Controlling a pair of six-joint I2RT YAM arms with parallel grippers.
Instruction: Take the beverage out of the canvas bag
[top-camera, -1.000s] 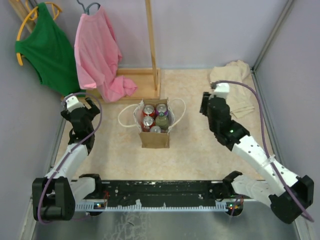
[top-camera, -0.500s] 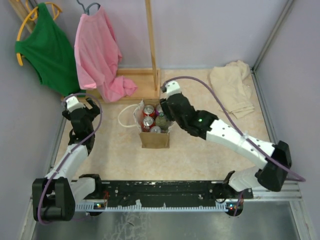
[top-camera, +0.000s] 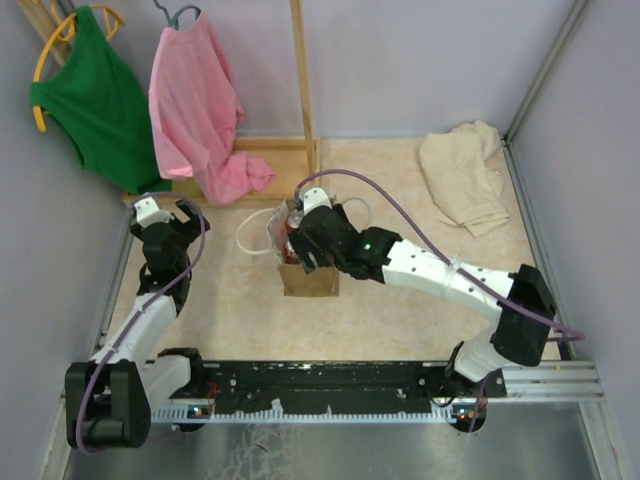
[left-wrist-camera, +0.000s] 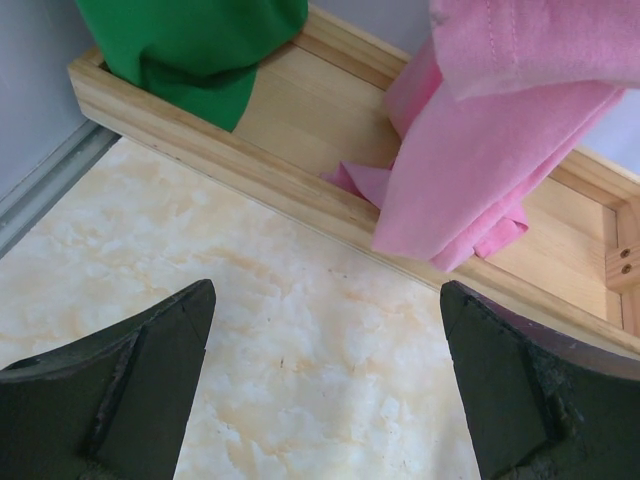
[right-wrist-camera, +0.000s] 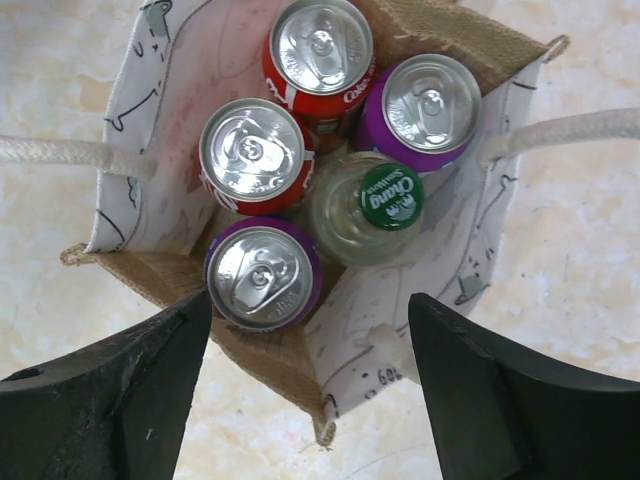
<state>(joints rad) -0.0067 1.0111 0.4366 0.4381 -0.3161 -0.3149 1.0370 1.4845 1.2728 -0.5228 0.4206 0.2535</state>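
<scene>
Drinks fill the small tan-brown canvas bag (right-wrist-camera: 270, 365), which stands upright near the middle of the marbled beige tabletop (top-camera: 230, 300). Its two white rope handles (right-wrist-camera: 50, 152) flop out to either side. Packed tight inside stand two red cans (right-wrist-camera: 255, 155), two purple cans (right-wrist-camera: 430, 105) and a clear bottle with a green cap (right-wrist-camera: 390, 197), the bottle wedged between the cans.

The right arm's jaws hang directly over the bag's mouth and stand open. Their dark fingers (right-wrist-camera: 110, 400) are spread to either side of the nearer purple can (right-wrist-camera: 262, 278), with nothing held between them.

The left arm's jaws are also open and empty, well apart from the bag at the left of the tabletop. They face a pale wooden frame base (left-wrist-camera: 300, 190), over which a pink garment (left-wrist-camera: 500, 130) and a green garment (left-wrist-camera: 190, 40) hang down. A crumpled beige cloth (top-camera: 460, 180) lies in the far right corner.
</scene>
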